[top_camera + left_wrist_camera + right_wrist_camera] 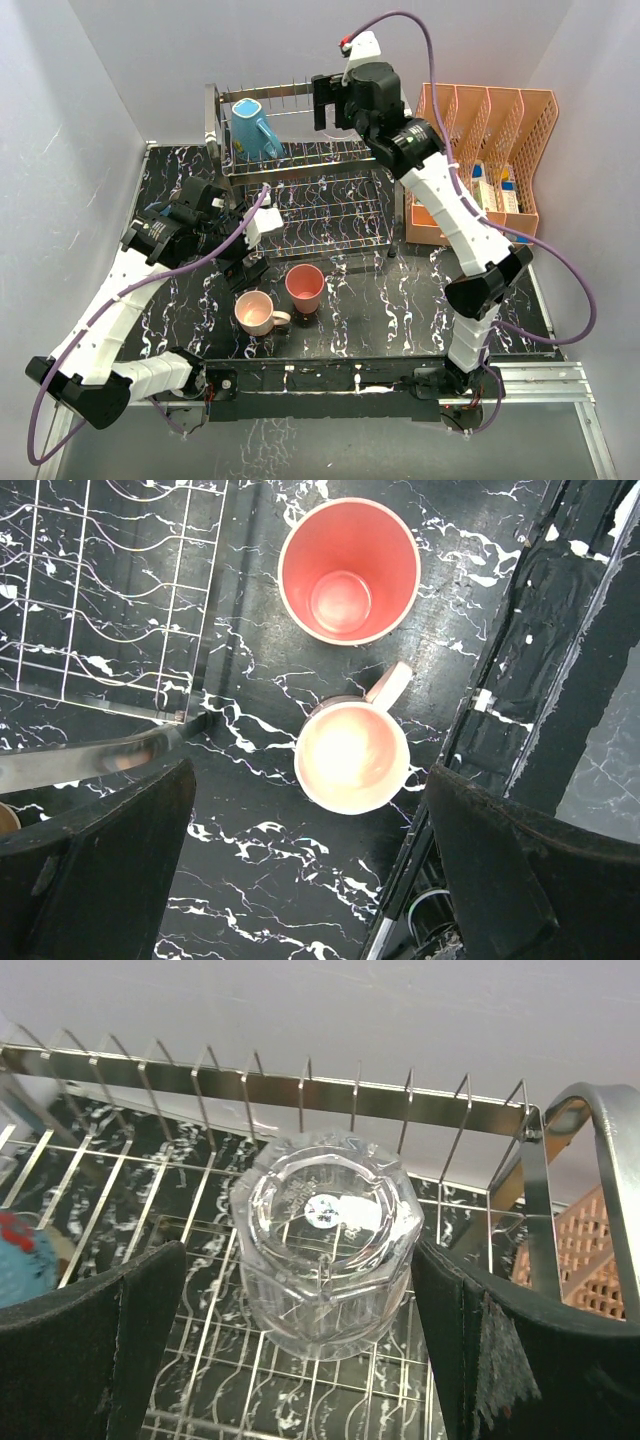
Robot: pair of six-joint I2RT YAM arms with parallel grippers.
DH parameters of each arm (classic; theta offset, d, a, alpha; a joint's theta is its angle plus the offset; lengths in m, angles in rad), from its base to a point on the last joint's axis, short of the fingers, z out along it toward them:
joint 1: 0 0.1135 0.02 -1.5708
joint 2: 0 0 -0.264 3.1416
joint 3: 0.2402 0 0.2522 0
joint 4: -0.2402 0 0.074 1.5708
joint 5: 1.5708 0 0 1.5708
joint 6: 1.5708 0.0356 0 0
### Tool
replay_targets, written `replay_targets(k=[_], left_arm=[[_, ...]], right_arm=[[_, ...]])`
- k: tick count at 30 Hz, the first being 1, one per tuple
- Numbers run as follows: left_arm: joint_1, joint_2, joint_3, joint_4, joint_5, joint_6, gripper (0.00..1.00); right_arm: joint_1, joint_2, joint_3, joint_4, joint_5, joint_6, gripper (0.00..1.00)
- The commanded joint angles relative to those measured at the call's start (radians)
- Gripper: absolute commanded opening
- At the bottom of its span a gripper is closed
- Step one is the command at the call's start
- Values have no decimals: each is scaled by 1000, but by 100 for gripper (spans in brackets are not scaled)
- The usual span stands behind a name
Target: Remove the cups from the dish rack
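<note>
**Glass (325, 1245) between open right jaws on rack (330, 205); two others down on surface (400, 300)**

Right jaws hang spread wide over the rack's upper tier, one on each side of the glass, and grip nothing. The right one sits close to the glass wall, but I cannot tell whether it touches. The glass stands mouth down on the wires, just in front of the row of prongs and toward the tier's right end. A teal mug (255, 128) rests tilted at the left end of the same tier.

The rack stands at the far edge of the surface, a little left of middle. An orange organiser (490, 130) fills the far right corner, just beside the rack's right end.

Left jaws are also wide open and empty. They hover over the surface near the rack's near left corner, looking down on a pink mug (350, 755) and a red tumbler (348, 570). Both stand upright and empty in front of the rack, toward the near edge and left of middle. The mug's handle points at the tumbler, with a narrow gap between them.
</note>
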Motion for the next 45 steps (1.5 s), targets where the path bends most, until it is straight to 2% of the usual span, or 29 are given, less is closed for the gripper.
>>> replay_targets(k=[1,8,16,20,26,32,40,45], left_arm=[[5,-4,27,-42,47,1,97],[3,-12,22,-49,53,18,97],[4,-23,18,-55,64,34,97],[3,-36,2,-52,65,55,97],[3,-55,-10,-26,83,74,97],[4,-57,-13,9,95,70,97],[4,-64,7,131,81,56,97],[4,-58,44,256,67,46,97]], right_arm=[[13,16,11,90,153,-84,98],[14,32,-17,126,172,-95,98],[13,107,22,133,122,-93,97],[13,110,17,149,112,-86,86],[13,71,-13,200,83,-80,58],[13,49,23,213,70,-76,40],[14,-37,59,230,28,-55,30],[13,-146,3,218,-22,3,27]])
